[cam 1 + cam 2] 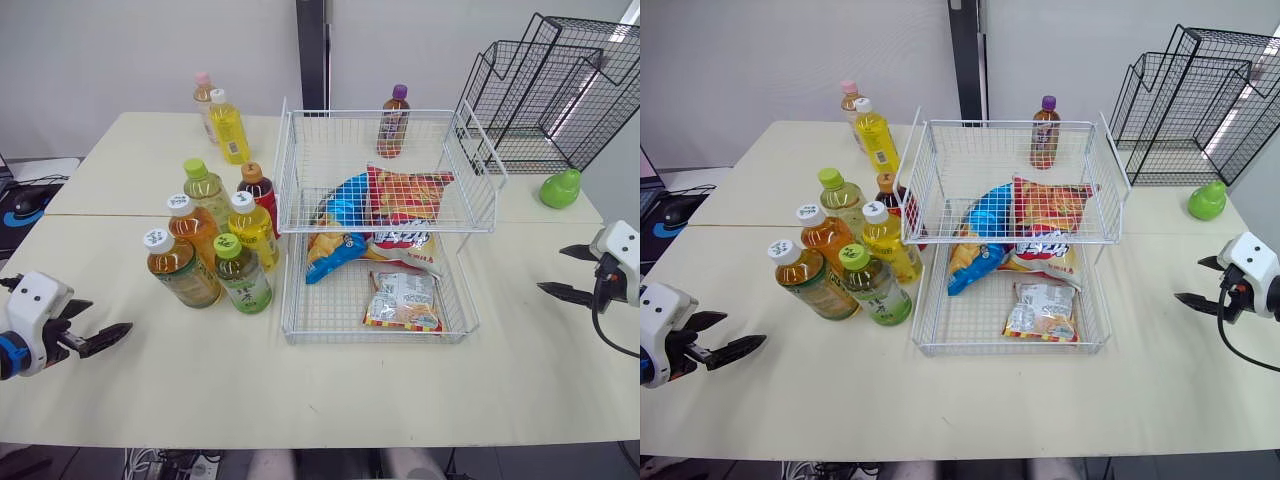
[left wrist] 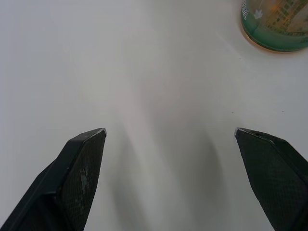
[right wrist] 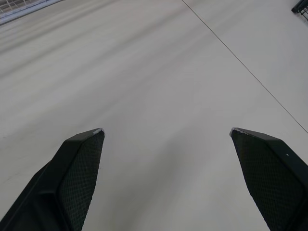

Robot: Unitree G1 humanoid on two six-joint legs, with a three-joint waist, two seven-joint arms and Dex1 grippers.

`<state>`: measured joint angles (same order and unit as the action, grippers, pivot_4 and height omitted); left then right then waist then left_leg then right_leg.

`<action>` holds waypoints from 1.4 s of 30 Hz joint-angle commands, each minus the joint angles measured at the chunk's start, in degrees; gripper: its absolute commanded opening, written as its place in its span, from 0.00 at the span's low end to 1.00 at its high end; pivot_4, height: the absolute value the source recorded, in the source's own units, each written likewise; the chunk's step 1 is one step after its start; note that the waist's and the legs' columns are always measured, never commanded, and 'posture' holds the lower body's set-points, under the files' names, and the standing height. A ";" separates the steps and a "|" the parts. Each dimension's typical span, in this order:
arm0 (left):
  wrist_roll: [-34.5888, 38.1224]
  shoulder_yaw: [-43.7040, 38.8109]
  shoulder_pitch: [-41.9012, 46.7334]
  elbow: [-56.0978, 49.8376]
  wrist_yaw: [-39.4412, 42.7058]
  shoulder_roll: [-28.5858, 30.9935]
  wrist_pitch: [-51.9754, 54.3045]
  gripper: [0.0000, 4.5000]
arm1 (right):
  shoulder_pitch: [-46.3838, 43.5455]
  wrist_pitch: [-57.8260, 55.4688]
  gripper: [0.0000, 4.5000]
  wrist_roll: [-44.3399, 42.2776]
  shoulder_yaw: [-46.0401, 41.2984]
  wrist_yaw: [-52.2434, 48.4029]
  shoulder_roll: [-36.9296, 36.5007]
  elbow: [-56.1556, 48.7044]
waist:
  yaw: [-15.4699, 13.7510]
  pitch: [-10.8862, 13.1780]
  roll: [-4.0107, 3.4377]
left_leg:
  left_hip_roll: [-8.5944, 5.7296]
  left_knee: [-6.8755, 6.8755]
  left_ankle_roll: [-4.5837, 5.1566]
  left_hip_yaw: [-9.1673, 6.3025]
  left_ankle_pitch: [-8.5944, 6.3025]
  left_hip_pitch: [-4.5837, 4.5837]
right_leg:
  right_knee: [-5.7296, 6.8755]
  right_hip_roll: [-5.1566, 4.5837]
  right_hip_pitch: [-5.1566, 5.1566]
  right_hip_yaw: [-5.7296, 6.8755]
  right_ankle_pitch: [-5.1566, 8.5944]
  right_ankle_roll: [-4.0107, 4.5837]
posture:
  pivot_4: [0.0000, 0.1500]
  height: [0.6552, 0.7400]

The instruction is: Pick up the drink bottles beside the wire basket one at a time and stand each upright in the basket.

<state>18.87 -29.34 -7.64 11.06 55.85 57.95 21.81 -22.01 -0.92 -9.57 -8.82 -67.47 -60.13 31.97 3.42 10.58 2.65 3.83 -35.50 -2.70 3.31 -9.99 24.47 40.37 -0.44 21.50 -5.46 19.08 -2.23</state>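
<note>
Left eye view: my left fingers (image 1: 105,338) and right fingers (image 1: 566,292) gape empty over the cream surface (image 1: 350,395), flanking capped plastic drink bottles (image 1: 246,278) beside the white wire basket (image 1: 290,172).

Cream table (image 1: 330,400) here, with the wire basket (image 1: 380,341) sitting at its middle. Just left of it, six drink bottles (image 1: 243,275) stand bunched, caps up. Farther back, a yellow bottle (image 1: 229,128) and a pink-capped bottle (image 1: 204,95) stand together. Far right, a black wire rack (image 1: 545,90), with a green object (image 1: 560,188) beside it
</note>
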 commanded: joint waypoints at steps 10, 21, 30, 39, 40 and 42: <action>2.72 -3.62 1.72 3.78 2.66 0.12 -3.93 0.99 | -0.76 0.99 1.00 -2.29 -3.49 3.00 0.75 -0.11 | 0.03 0.00 0.00 | -0.02 0.00 0.00 0.00 0.00 0.00 | 0.00 0.00 0.00 0.00 0.00 0.00 | 1.00 0.88; 4.58 -3.72 1.33 2.82 4.52 -0.35 -2.36 0.99 | 1.43 0.92 1.00 -3.06 -4.54 2.29 -0.02 -0.18 | 0.01 0.00 0.00 | -0.02 0.00 0.00 -0.02 0.00 0.00 | 0.00 0.00 -0.02 0.01 0.00 0.00 | 1.00 0.88; 6.15 -4.12 1.76 1.26 3.33 -1.25 -1.29 0.99 | 4.17 0.09 1.00 -5.77 -7.37 2.98 1.04 -3.98 | 0.04 0.00 0.00 | -0.03 -0.01 0.01 -0.02 0.00 0.00 | 0.00 0.00 -0.03 0.02 0.00 0.00 | 1.00 0.88; 6.07 -3.77 3.28 1.35 2.48 -2.35 -2.06 0.99 | 9.30 -12.08 1.00 -14.21 -13.71 3.42 -0.10 -23.57 | -0.07 0.00 0.00 | -0.01 0.00 0.00 -0.06 -0.01 0.00 | 0.00 0.00 -0.06 0.02 0.00 -0.01 | 1.00 0.88; 6.09 -3.85 3.11 1.07 2.29 -2.64 -2.02 0.99 | 10.06 -15.78 1.00 -16.37 -15.71 4.09 -0.46 -27.57 | -0.07 0.00 -0.01 | 0.01 0.01 0.00 -0.07 -0.01 0.01 | 0.00 -0.01 -0.05 0.02 0.00 -0.01 | 1.00 0.88; 6.49 -4.25 2.51 0.19 2.03 -3.23 -1.37 0.99 | 10.59 -23.05 1.00 -21.29 -20.43 5.21 -1.66 -34.88 | -0.03 0.02 -0.03 | 0.13 0.01 0.00 -0.08 -0.01 0.01 | 0.01 -0.01 -0.05 0.02 0.00 -0.02 | 1.00 0.88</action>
<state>24.47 -31.73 -4.64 13.09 58.12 54.62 20.62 -10.89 -18.64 -26.03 -23.17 -63.39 -58.96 4.07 3.39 10.60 2.61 3.99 -35.49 -2.70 3.22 -10.00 24.49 40.38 -0.45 21.45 -5.44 19.08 -2.24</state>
